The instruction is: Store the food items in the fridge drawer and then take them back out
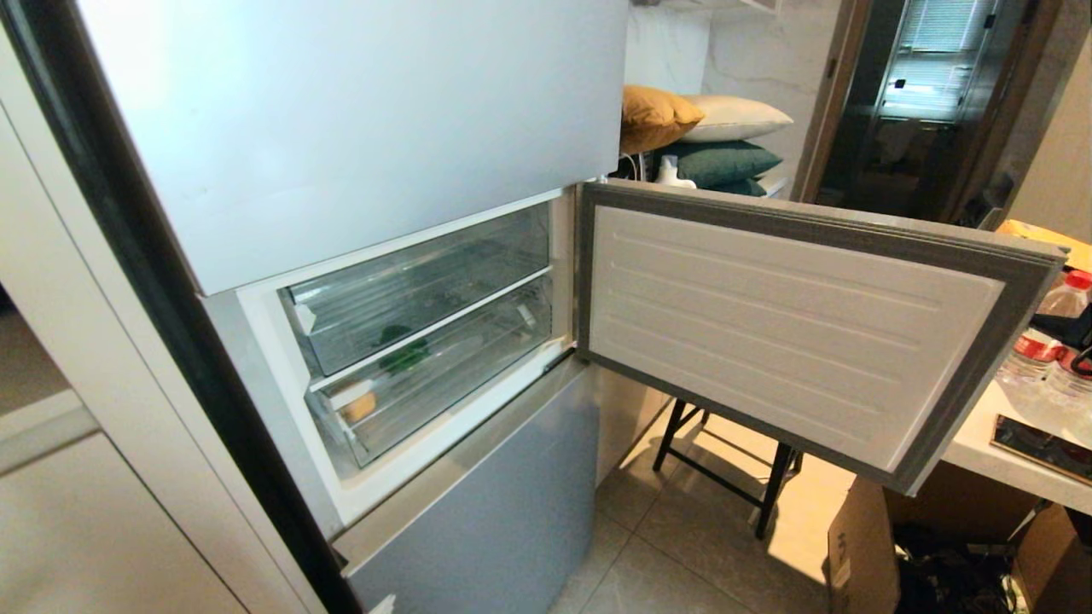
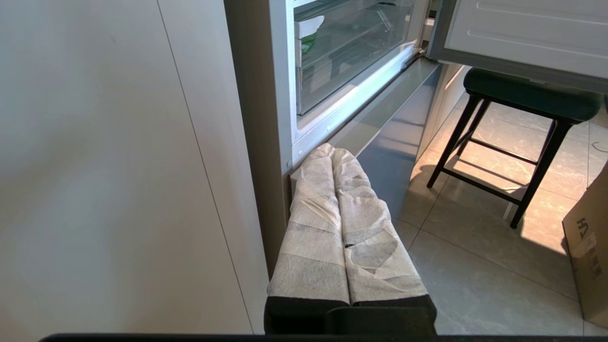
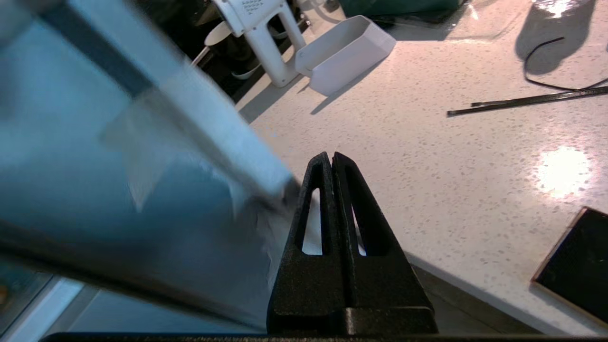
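Observation:
The fridge's middle door (image 1: pixel 793 333) stands swung open to the right. Behind it are two clear plastic drawers, both pushed in. In the lower fridge drawer (image 1: pixel 461 367) a dark green pepper (image 1: pixel 403 354) shows through the plastic, and a tan potato (image 1: pixel 358 408) lies near its left front corner. Only my right gripper appears in the head view. My left gripper (image 2: pixel 331 151), its fingers wrapped in white tape, is shut and empty, low beside the fridge's bottom door. My right gripper (image 3: pixel 331 156) is shut and empty, close to the blurred blue edge of the open door (image 3: pixel 118 166), above a white speckled counter (image 3: pixel 427 142).
A black stool (image 1: pixel 725 460) stands under the open door. The counter at the right (image 1: pixel 981 443) carries water bottles (image 1: pixel 1036 350), a white bin (image 3: pixel 344 52) and a black cable (image 3: pixel 546 83). Cardboard boxes (image 1: pixel 862 546) sit on the floor below it. Beige cabinet panels (image 2: pixel 118 166) flank the fridge's left.

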Controlling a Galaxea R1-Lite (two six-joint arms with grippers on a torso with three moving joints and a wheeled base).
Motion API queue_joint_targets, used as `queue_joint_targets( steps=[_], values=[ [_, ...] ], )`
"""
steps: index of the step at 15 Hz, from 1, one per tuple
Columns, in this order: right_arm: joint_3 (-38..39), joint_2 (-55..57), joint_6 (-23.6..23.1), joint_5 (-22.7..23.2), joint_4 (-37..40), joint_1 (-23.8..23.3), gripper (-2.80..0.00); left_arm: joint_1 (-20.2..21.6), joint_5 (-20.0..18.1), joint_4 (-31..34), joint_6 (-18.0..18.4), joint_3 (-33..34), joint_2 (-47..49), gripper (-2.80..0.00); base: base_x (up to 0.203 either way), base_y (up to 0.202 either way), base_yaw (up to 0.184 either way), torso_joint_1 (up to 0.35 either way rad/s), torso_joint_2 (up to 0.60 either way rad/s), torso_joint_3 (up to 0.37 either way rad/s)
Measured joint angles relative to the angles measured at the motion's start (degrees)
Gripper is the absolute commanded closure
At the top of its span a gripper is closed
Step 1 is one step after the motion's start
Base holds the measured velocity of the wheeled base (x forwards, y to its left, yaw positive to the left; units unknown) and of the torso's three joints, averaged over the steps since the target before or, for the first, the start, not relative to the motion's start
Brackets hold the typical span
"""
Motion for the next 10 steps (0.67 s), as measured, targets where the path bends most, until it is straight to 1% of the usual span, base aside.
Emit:
queue_joint_targets(
  steps=[3, 7, 10],
  values=[
    [3.51, -3.29, -0.09, 0.37, -0.13, 1.03, 0.0, 0.0, 0.01, 0.0, 0.0, 0.0, 0.0, 0.0, 0.0, 0.0, 0.0, 0.0, 0.0, 0.0],
    [10.59, -8.16, -0.2, 0.61, -3.01, 3.69, 0.0, 0.0, 0.01, 0.0, 0.0, 0.0, 0.0, 0.0, 0.0, 0.0, 0.0, 0.0, 0.0, 0.0],
    [15.78, -13.02, -0.28, 0.59, -3.28, 5.18, 0.0, 0.0, 0.01, 0.0, 0.0, 0.0, 0.0, 0.0, 0.0, 0.0, 0.0, 0.0, 0.0, 0.0]
  ],
)
